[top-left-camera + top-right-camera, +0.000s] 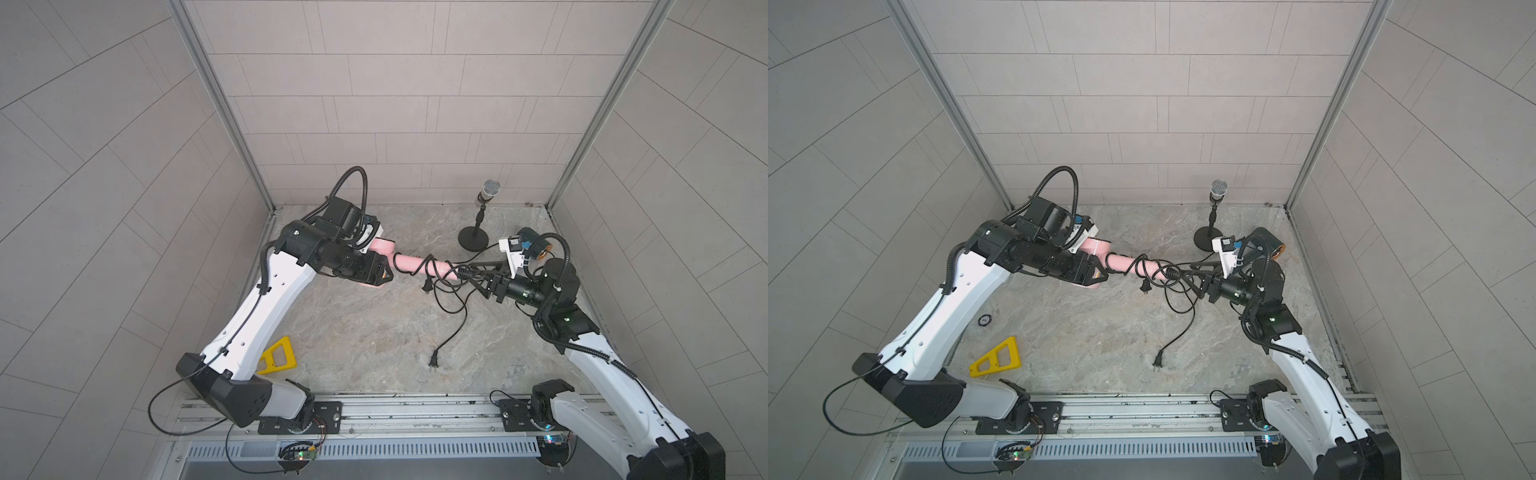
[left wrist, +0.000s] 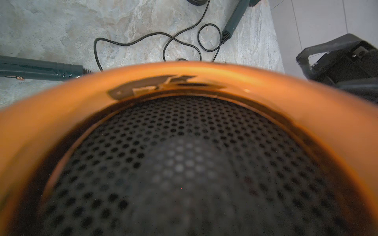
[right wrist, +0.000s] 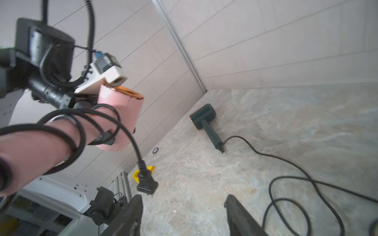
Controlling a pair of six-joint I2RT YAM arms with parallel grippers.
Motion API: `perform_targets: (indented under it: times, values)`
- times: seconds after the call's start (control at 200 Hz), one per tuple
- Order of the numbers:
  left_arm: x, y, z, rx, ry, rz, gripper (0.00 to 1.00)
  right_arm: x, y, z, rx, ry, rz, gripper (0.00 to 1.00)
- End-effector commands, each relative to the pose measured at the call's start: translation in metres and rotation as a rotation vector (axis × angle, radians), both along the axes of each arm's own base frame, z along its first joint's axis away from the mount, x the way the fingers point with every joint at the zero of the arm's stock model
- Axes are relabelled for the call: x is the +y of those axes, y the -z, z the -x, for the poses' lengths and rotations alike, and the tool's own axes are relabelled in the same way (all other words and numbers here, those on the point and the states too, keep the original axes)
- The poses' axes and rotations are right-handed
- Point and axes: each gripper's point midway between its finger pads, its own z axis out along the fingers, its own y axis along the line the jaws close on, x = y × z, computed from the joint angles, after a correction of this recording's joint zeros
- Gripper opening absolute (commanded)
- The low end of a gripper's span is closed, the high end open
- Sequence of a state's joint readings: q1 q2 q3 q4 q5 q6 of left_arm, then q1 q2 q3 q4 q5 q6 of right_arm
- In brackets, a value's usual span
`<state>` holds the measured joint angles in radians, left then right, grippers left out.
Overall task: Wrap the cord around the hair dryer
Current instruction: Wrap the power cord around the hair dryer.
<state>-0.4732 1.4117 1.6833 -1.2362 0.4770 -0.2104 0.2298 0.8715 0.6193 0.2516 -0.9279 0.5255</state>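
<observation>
The left hand (image 1: pixel 376 272) is clamped on the head of the pink hair dryer (image 1: pixel 409 264), holding it clear of the bench (image 1: pixel 353 332) with the handle pointing to 3 o'clock. The right hand (image 3: pixel 183 199) stands wide and empty just off the handle's end. The cord (image 3: pixel 132 143) circles the handle in several turns, and its plug (image 3: pixel 146 181) hangs free close to the right fingers.

I judge the wrap nearly done, with only that short tail to secure. A green hair dryer (image 3: pixel 204 120) lies at 2 o'clock, its lead (image 3: pixel 266 155) loose across the bench.

The microphone stand (image 1: pixel 473 239) crowds 12 o'clock and the side wall (image 1: pixel 665 208) crowds 3. There is open bench toward 6.
</observation>
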Motion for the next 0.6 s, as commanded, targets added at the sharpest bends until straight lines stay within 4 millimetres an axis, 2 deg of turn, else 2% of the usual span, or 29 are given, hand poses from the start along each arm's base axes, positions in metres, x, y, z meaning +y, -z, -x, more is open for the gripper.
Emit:
perform_targets:
  times: [0.0,0.11,0.175,0.195,0.275,0.385,0.595]
  values:
    - [-0.009,-0.040,0.000,-0.098,0.011,0.118,0.00,0.025,-0.023,0.016,-0.152,-0.074,0.016,0.73]
    - [-0.009,-0.043,-0.002,-0.105,-0.004,0.126,0.00,0.040,-0.018,0.013,-0.151,-0.070,0.017,0.77]
    - [-0.011,-0.047,-0.003,-0.106,-0.006,0.146,0.00,0.042,-0.024,0.007,-0.171,-0.040,-0.014,0.77]
    - [-0.013,-0.048,-0.002,-0.104,-0.002,0.155,0.00,0.042,-0.012,0.005,-0.149,-0.031,-0.012,0.77]
    - [-0.016,-0.052,-0.002,-0.107,0.000,0.179,0.00,0.042,-0.012,-0.004,-0.150,0.002,-0.033,0.76]
    - [-0.015,-0.057,-0.002,-0.113,-0.011,0.191,0.00,0.047,-0.022,-0.010,-0.168,0.017,-0.071,0.76]
    - [-0.018,-0.059,-0.001,-0.109,-0.017,0.218,0.00,0.060,-0.026,-0.019,-0.151,-0.010,-0.127,0.74]
